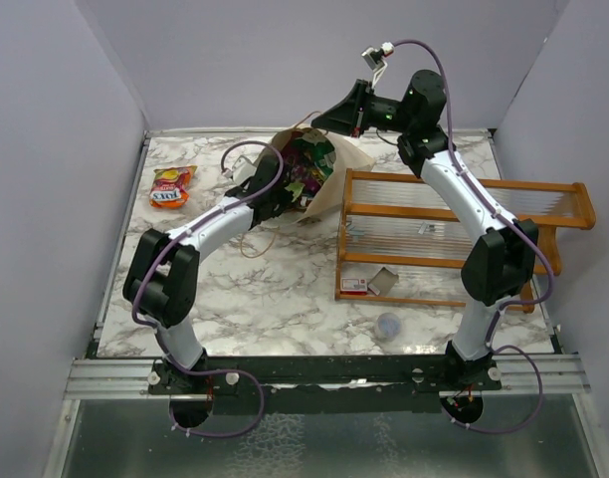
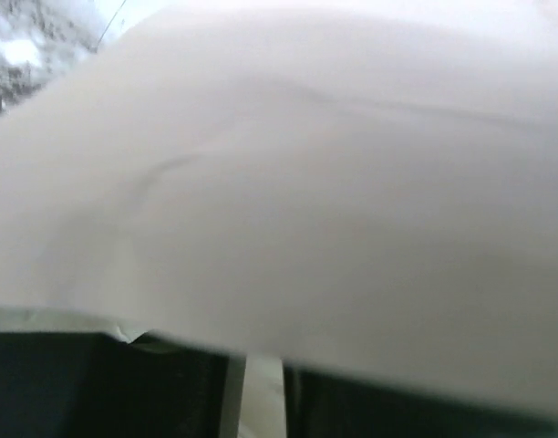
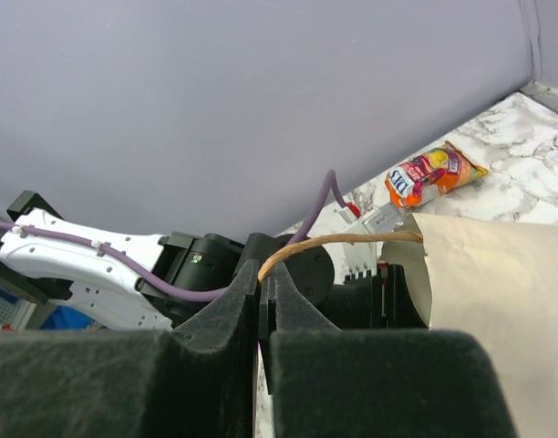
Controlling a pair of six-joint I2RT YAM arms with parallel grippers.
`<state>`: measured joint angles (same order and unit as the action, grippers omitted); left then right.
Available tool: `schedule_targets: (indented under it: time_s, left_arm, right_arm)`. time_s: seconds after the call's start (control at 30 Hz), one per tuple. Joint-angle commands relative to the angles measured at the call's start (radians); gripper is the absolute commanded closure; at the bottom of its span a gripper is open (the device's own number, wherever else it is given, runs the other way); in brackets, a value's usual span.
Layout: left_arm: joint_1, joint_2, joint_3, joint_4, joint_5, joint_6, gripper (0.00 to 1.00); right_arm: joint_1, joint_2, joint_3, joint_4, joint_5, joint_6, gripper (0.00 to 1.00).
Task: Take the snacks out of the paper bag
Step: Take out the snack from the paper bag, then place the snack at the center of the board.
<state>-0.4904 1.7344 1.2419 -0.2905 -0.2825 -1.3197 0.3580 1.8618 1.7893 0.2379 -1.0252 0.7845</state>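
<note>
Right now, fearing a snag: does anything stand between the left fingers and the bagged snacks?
No, though the paper bag's own wall fills the left wrist view. From above, the left fingers sit at its mouth beside the snacks.

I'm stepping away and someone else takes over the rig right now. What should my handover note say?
Right gripper: shut on the string handle of the paper bag, which lies with its mouth facing the arms.
Left gripper: at the bag's mouth; nearly shut and still closing.
Done: one red-orange-yellow packet lies on the table, left of the bag.
Left: a heap of colourful snacks is inside the bag, to be taken out.
</note>
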Motion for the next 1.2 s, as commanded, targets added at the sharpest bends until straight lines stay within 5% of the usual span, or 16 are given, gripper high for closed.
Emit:
schedule_targets:
  time_s: [0.0, 0.13, 0.3, 0.7, 0.9, 1.17]
  left_arm:
    - [0.025, 0.002, 0.042, 0.017, -0.029, 0.008, 0.86]
    - [0.032, -0.056, 0.029, 0.018, -0.018, 0.030, 0.99]
    - [0.033, -0.189, -0.028, 0.014, 0.039, 0.114, 1.00]
    - [0.061, -0.713, -0.241, 0.138, 0.289, 0.659, 1.00]
    - [0.060, -0.913, -0.273, 0.022, -0.011, 0.946, 1.00]
    - [0.061, -0.959, -0.317, 0.001, -0.666, 0.978, 1.00]
  right_arm:
    - [-0.005, -0.058, 0.009, 0.025, 0.005, 0.000, 0.99]
    - [-0.006, -0.059, 0.005, 0.024, 0.005, -0.001, 0.99]
    - [-0.006, -0.062, 0.006, 0.011, 0.005, -0.016, 0.99]
    - [-0.006, -0.059, -0.007, 0.016, 0.009, -0.023, 0.99]
    - [-0.005, -0.060, -0.015, 0.025, 0.005, -0.020, 0.99]
    - [-0.005, -0.059, -0.018, 0.016, 0.010, -0.027, 0.99]
